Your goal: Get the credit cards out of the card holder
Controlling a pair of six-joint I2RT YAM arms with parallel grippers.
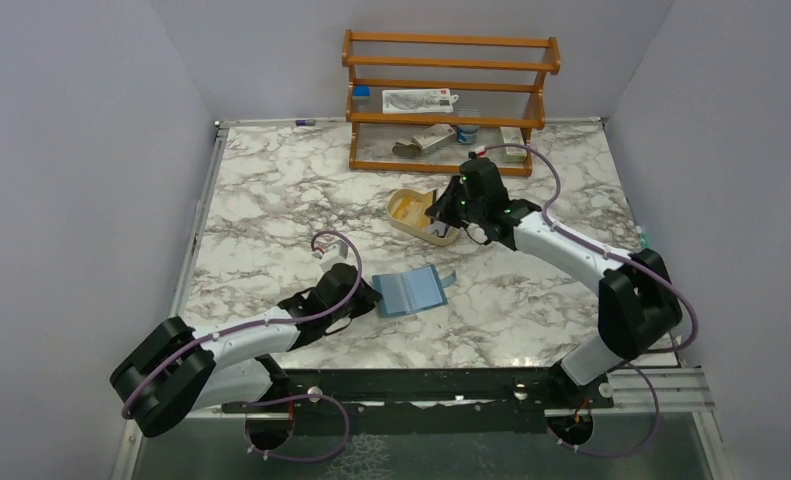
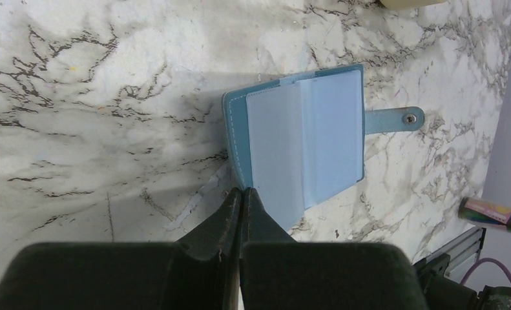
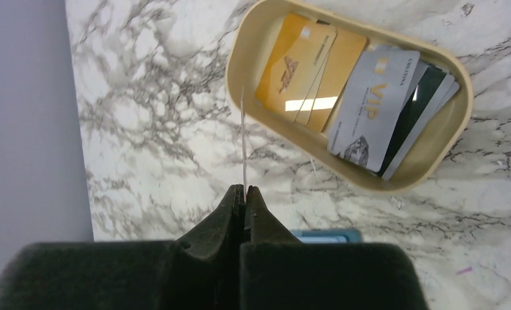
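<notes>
The teal card holder (image 1: pixel 409 291) lies open on the marble, pale blue inside up, snap tab (image 2: pixel 395 119) sticking out; it fills the middle of the left wrist view (image 2: pixel 304 145). My left gripper (image 1: pixel 364 296) is shut, and its tips (image 2: pixel 241 191) touch the holder's near left corner. My right gripper (image 1: pixel 443 222) hovers by the tan tray (image 1: pixel 396 200) and is shut on a thin pale credit card (image 3: pixel 243 135), seen edge-on. Several more cards, gold, grey and dark, lie in the tray (image 3: pixel 265 39). A sliver of the holder (image 3: pixel 323 236) shows behind the right fingers.
A wooden shelf (image 1: pixel 451 95) with small items stands at the back of the table. A striped bottle-like object (image 2: pixel 495 213) stands on the table near its right edge. Grey walls enclose the marble top on three sides.
</notes>
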